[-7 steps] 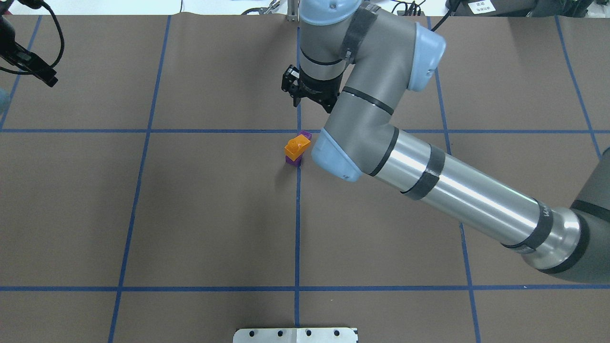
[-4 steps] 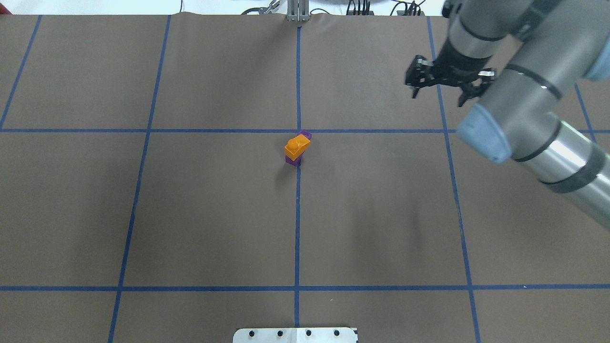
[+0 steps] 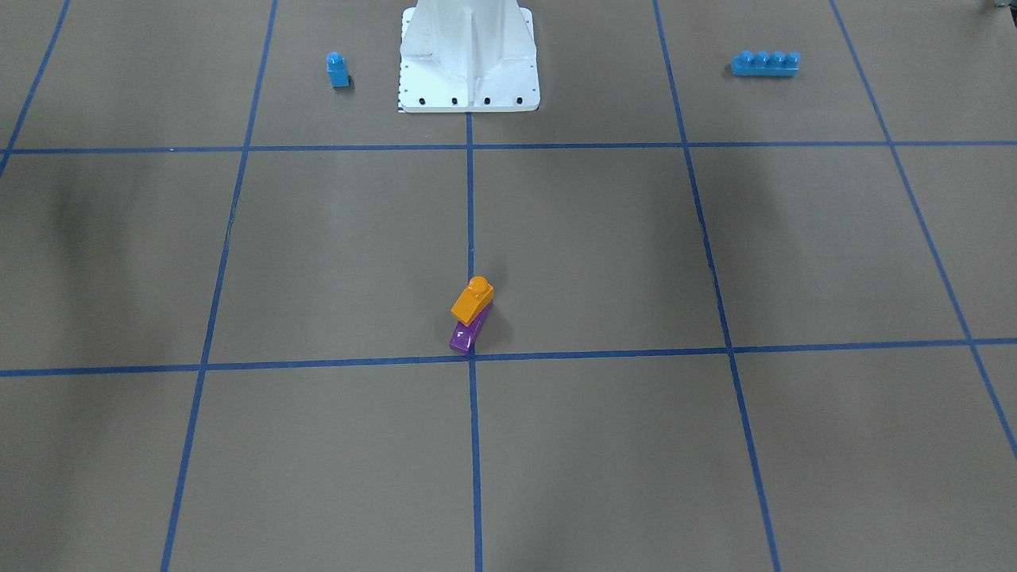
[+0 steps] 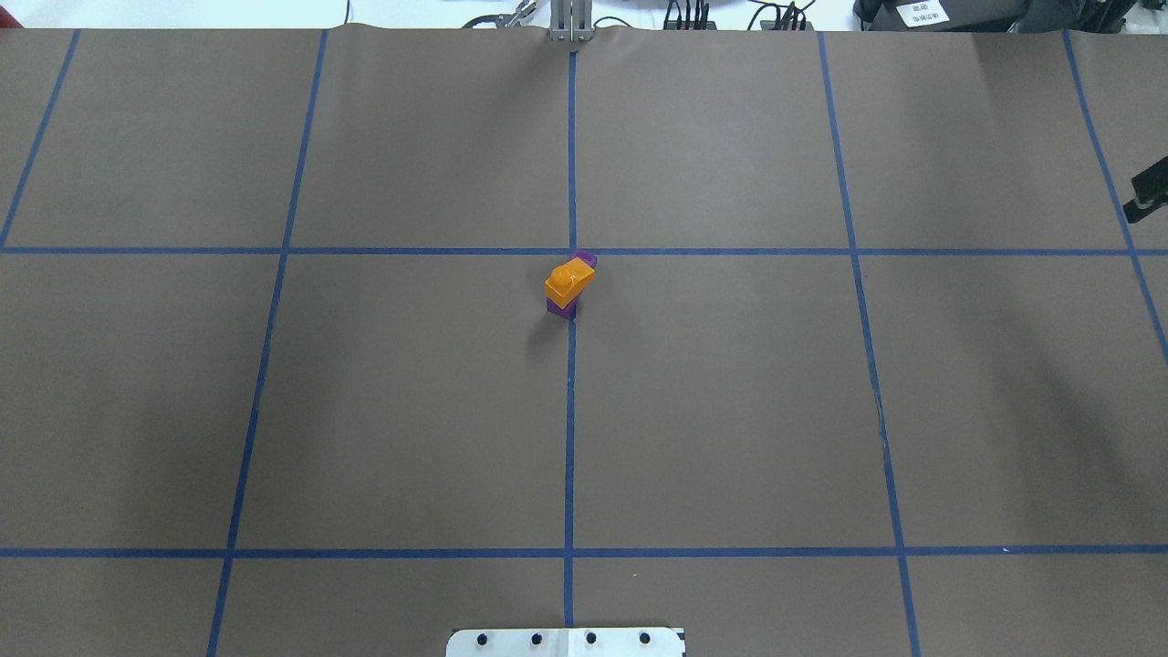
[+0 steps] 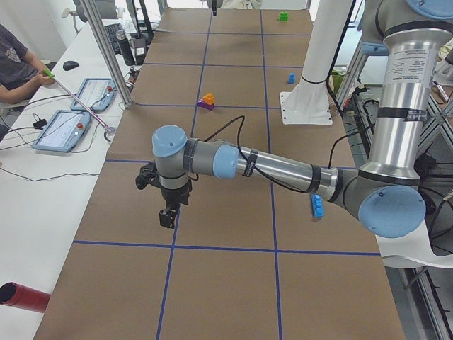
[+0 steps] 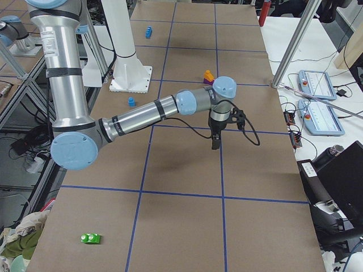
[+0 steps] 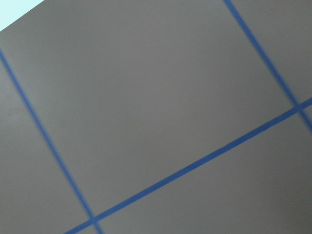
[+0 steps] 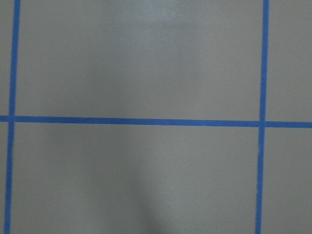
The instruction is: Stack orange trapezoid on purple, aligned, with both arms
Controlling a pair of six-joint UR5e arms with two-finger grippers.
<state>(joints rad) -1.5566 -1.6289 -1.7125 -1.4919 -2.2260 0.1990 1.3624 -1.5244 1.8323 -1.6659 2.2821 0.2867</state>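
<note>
The orange trapezoid (image 4: pixel 569 278) sits on top of the purple block (image 4: pixel 562 309) near the table's centre, beside a blue tape crossing. Purple shows past both ends of it. In the front-facing view the orange trapezoid (image 3: pixel 472 299) covers the back part of the purple block (image 3: pixel 465 334). No gripper touches the stack. My left gripper (image 5: pixel 168 214) hangs over the table far to the stack's left. My right gripper (image 6: pixel 215 141) hangs far to its right. I cannot tell whether either is open or shut. Both wrist views show only bare table.
A small blue single-stud block (image 3: pixel 338 69) and a long blue four-stud brick (image 3: pixel 765 63) lie near the white robot base (image 3: pixel 469 56). A green block (image 6: pixel 91 238) lies at the table's right end. A black part (image 4: pixel 1148 193) shows at the overhead view's right edge.
My right arm has swung from just behind the stack away to the right and almost out of the overhead view. The left gripper has left that view too. The stack has not moved.
</note>
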